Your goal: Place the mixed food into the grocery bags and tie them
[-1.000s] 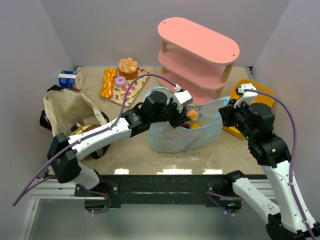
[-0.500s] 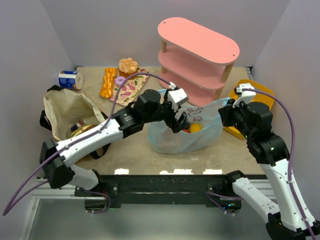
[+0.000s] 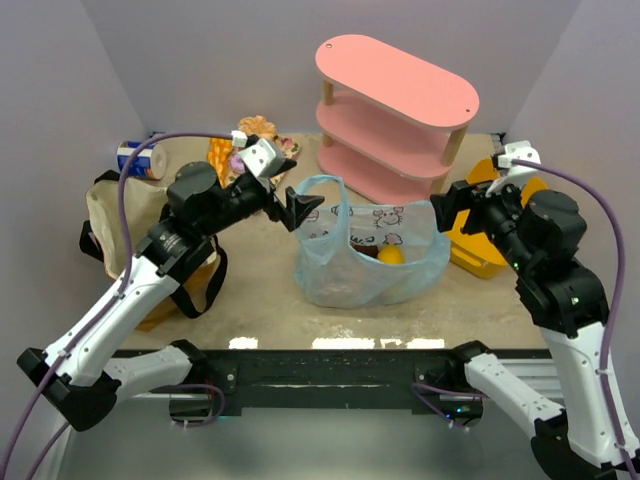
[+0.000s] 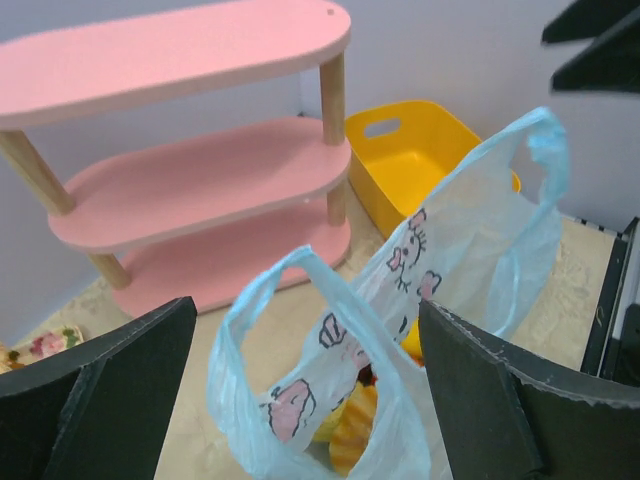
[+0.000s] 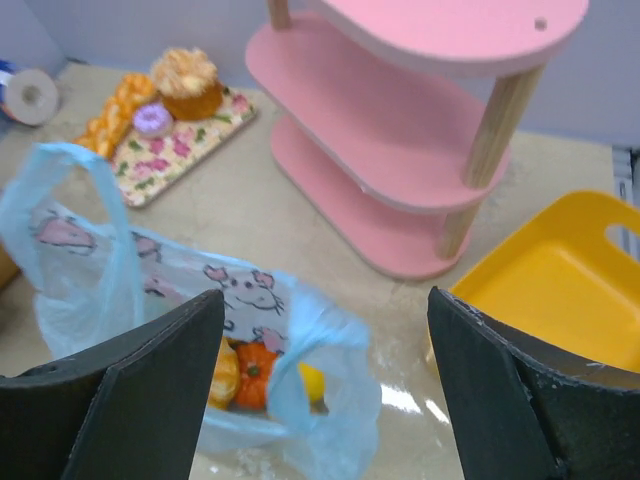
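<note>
Gaping wide and gripping nothing, the left claw (image 3: pixel 292 207) hangs just left of the thin, crinkly, translucent light-blue plastic bag with pink cartoon prints (image 3: pixel 350 275). One of the bag's loop handles (image 4: pixel 228 335) stands upright between its black fingers. The right claw (image 3: pixel 448 212), equally wide and empty, hovers at the bag's right rim. Between both claws the bag sags open, with a small round yellow-orange fruit (image 3: pixel 391 255) and a ribbed orange piece (image 5: pixel 251 372) inside. Left of the left claw slumps the tan canvas tote with black straps (image 3: pixel 115 215). A glossy yellow plastic basket (image 3: pixel 470 255) sits beneath the right claw.
</note>
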You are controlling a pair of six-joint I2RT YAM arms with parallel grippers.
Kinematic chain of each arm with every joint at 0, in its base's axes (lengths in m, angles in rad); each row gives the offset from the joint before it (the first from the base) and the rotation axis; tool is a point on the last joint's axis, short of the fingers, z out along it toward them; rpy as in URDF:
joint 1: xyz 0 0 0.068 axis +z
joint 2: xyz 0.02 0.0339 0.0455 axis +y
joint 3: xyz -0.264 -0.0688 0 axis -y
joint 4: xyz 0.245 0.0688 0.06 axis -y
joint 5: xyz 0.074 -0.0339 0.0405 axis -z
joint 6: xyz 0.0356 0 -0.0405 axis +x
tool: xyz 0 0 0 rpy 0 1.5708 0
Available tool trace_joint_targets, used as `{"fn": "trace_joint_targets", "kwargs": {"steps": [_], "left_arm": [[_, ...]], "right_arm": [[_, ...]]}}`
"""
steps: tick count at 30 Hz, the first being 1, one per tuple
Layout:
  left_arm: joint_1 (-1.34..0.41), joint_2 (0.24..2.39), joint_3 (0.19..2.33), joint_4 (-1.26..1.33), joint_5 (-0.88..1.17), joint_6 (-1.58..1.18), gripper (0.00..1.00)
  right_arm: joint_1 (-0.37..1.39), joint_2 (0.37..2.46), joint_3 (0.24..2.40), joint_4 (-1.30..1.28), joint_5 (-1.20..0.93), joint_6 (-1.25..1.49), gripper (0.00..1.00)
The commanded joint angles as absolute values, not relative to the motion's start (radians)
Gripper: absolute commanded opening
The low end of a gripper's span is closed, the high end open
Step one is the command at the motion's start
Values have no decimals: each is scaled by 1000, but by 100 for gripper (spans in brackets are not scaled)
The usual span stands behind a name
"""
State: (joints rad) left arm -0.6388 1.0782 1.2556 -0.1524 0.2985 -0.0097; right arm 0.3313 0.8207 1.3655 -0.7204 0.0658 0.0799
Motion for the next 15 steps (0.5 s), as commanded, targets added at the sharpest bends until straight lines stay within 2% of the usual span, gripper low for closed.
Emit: {"fn": "trace_joint_targets", "kwargs": {"steps": [1, 2, 7, 12, 15], "left_arm": [[-588, 1081, 1174, -126, 399, 48, 99], [-580, 1078, 1161, -114, 408, 45, 99], [-560, 1062, 1079, -35, 469, 44, 100], [-554, 1049, 1052, -18, 472, 57, 100], [-543, 1043, 1034, -15, 474, 57, 100]], "right_arm": [[327, 830, 1442, -634, -119, 18, 84], [328, 880, 1459, -624, -223, 20, 82], [334, 1009, 1459, -559, -435, 35, 77], [486, 1150, 1442, -508, -401, 20, 75], [518, 1199, 1410, -444, -443, 29, 70]]}}
